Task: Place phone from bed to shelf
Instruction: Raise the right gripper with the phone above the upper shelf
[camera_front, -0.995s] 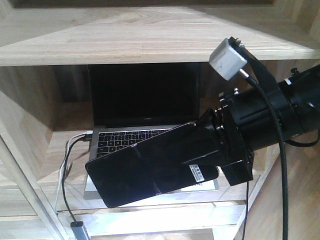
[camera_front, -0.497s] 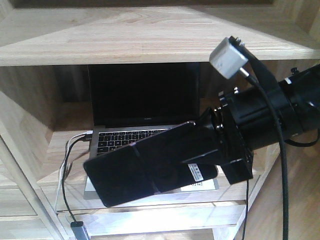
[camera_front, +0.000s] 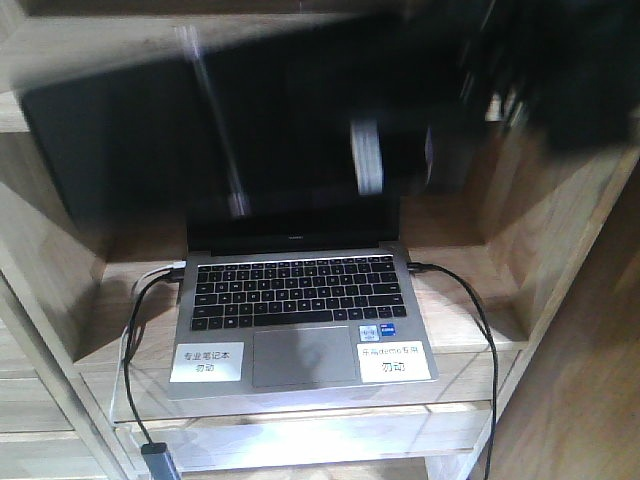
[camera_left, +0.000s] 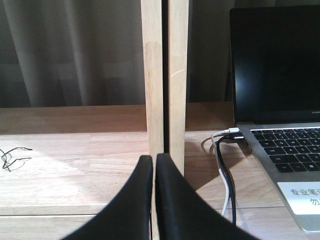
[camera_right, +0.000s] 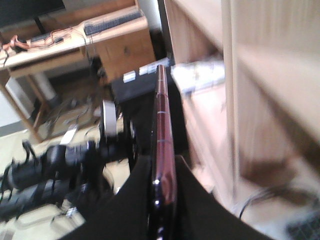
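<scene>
In the front-facing view the phone (camera_front: 210, 125) is a dark motion-blurred slab across the upper part of the frame, in front of the shelf (camera_front: 60, 300). Its edges smear, so its tilt and its clearance from the planks cannot be told. Below it the grey laptop (camera_front: 300, 320) sits open in a compartment with cables (camera_front: 455, 290) plugged in at both sides. The risk as I judge it: moving this fast near the planks, the phone could clip an edge and shift in the grip, or drop onto the keyboard.

In the left wrist view the left gripper (camera_left: 153, 200) shows at the bottom centre, its fingers pressed together with nothing between them, in front of an upright post (camera_left: 164, 75). The laptop is cut off at the right edge.

In the right wrist view the right gripper (camera_right: 164, 200) clamps the phone edge-on, its pinkish rim running up the centre. Only the lower end is pinched, so a knock could lever it loose. The shelf at right is blurred; the bed is not visible in any view.
</scene>
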